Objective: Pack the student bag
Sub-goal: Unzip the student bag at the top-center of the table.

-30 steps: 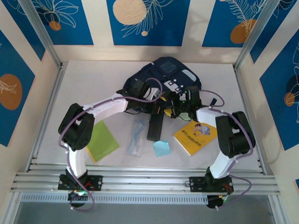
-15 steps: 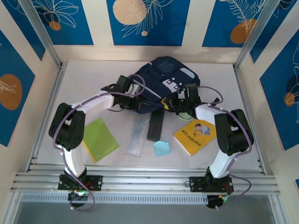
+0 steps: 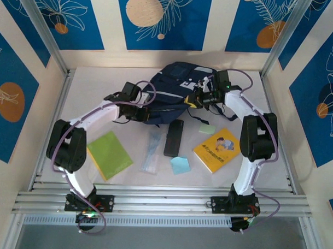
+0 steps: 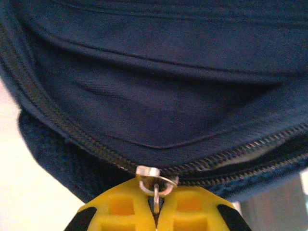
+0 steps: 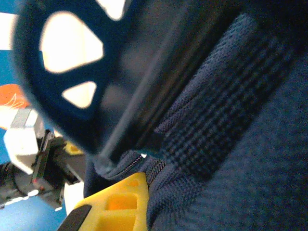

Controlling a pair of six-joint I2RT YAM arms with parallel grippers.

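Observation:
The student bag (image 3: 176, 86), dark navy with a light grey front patch, lies at the back middle of the table between both arms. My left gripper (image 3: 150, 106) is at its left lower edge, its yellow fingers (image 4: 120, 207) shut on the metal zipper pull (image 4: 155, 186) of a zip that gapes to the right. My right gripper (image 3: 192, 100) reaches in from the right and is shut on a fold of the bag's padded mesh fabric (image 5: 192, 159) beside the zip. One of its yellow fingers (image 5: 118, 202) shows; the other is hidden under fabric.
In front of the bag lie a green notebook (image 3: 108, 155), a clear plastic pouch (image 3: 153, 151), a black oblong case (image 3: 174, 137), a light blue note (image 3: 180, 165), a pale green note (image 3: 207, 128) and a yellow book (image 3: 217, 150). Aluminium posts stand at both back corners.
The right gripper has closed on the bag's fabric and swung toward the back. The left arm has pulled left with the zipper pull. The right gripper no longer covers the pale green note.

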